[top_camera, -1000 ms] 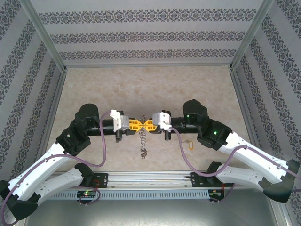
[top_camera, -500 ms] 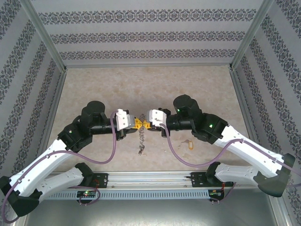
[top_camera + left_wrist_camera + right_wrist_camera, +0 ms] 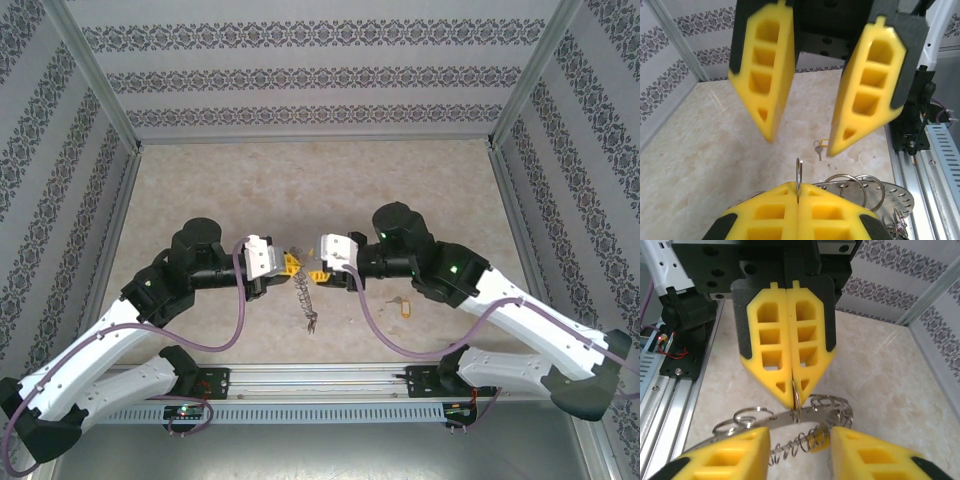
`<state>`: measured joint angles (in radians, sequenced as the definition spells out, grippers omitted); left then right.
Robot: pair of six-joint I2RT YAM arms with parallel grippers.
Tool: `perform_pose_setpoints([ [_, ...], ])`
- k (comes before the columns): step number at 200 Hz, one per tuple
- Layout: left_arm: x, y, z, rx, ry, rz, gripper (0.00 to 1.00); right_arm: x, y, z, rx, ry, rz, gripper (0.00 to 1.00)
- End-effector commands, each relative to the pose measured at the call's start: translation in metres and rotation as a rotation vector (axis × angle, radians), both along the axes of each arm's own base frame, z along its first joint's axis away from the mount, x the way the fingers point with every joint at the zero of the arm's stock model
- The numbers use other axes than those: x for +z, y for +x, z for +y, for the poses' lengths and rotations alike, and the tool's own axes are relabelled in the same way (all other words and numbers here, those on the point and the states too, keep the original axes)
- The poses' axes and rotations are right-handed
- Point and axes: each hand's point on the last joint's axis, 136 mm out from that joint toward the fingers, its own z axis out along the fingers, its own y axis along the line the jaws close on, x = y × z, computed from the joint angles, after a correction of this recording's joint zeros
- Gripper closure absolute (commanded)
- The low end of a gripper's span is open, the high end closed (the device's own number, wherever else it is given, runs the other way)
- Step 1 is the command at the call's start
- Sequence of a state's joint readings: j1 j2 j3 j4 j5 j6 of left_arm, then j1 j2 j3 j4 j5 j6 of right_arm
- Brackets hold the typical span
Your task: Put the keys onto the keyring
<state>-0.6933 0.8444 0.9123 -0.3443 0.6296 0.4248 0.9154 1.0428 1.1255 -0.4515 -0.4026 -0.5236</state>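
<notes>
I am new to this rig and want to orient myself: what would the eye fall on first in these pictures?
Two yellow-fingered end effectors meet tip to tip above the middle of the table. The left end effector is shut on a thin ring of the keyring, whose metal pieces dangle below, while the right end effector faces it open. A small key with a yellow tag lies apart on the table, beside the right arm.

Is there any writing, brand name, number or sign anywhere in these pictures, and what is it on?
No text can be read anywhere.
The walls carry only a repeating ornament, no letters.
The left hand, shut on the keyring, and the open right hand are plain yellow and black, unmarked.
Any marks on the keys are too small to read.
</notes>
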Motion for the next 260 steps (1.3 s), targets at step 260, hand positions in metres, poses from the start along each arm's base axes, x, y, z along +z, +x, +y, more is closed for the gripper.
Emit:
perform_pose_setpoints([
  [260,0.034,0.009,0.003,0.066,-0.282,-0.002,1.00,-0.054,0.078,-0.115,-0.940,0.154,0.470,0.48],
])
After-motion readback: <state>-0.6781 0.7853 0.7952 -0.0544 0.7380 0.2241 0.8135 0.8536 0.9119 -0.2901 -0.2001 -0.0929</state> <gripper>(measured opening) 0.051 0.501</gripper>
